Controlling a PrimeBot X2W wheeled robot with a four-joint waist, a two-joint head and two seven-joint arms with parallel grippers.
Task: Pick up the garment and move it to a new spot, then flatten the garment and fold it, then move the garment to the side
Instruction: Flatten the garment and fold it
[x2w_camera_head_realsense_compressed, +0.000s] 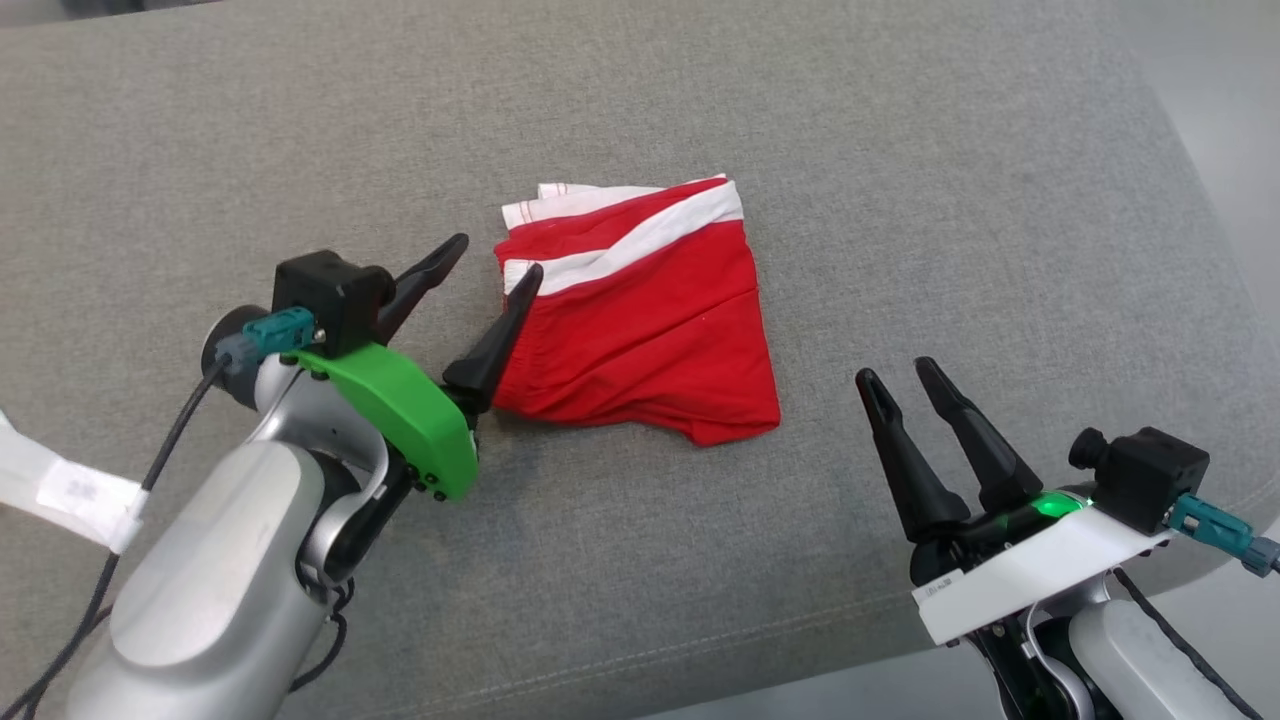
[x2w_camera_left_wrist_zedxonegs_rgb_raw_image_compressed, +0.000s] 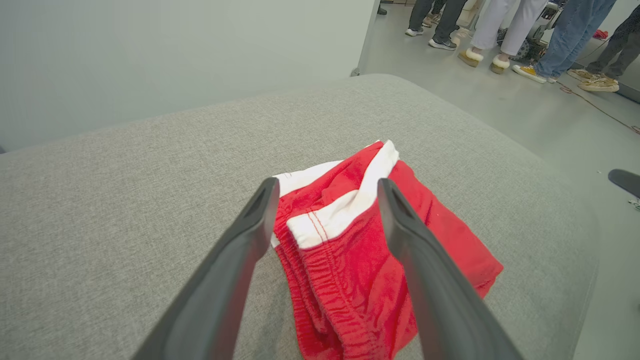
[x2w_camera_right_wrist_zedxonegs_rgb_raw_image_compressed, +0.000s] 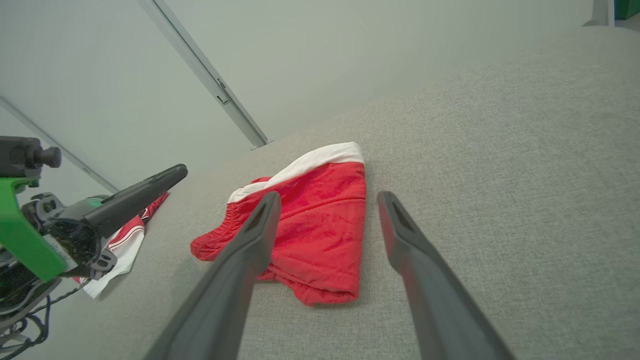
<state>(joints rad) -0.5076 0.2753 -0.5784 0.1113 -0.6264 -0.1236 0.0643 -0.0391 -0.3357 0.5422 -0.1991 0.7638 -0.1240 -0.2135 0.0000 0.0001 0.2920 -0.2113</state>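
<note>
The garment (x2w_camera_head_realsense_compressed: 640, 310) is a pair of red shorts with white bands, lying folded in the middle of the grey cushion (x2w_camera_head_realsense_compressed: 950, 150). My left gripper (x2w_camera_head_realsense_compressed: 497, 255) stands open at the garment's left edge, one fingertip over its white band and nothing between the fingers. In the left wrist view the garment (x2w_camera_left_wrist_zedxonegs_rgb_raw_image_compressed: 350, 245) lies just beyond and between the open fingers of the left gripper (x2w_camera_left_wrist_zedxonegs_rgb_raw_image_compressed: 327, 182). My right gripper (x2w_camera_head_realsense_compressed: 895, 371) is open and empty, apart from the garment, to the right of its lower corner. The right wrist view shows the garment (x2w_camera_right_wrist_zedxonegs_rgb_raw_image_compressed: 320, 225) ahead of the right gripper (x2w_camera_right_wrist_zedxonegs_rgb_raw_image_compressed: 328, 195).
The cushion's front edge (x2w_camera_head_realsense_compressed: 760, 640) runs close to both arms, with pale floor (x2w_camera_left_wrist_zedxonegs_rgb_raw_image_compressed: 550, 130) beyond its right side. Several people's feet (x2w_camera_left_wrist_zedxonegs_rgb_raw_image_compressed: 500, 55) stand on that floor. A white tag with a label (x2w_camera_head_realsense_compressed: 70, 490) hangs on the left arm's cable at the far left; a red-and-white cloth (x2w_camera_right_wrist_zedxonegs_rgb_raw_image_compressed: 125, 240) shows behind the left arm.
</note>
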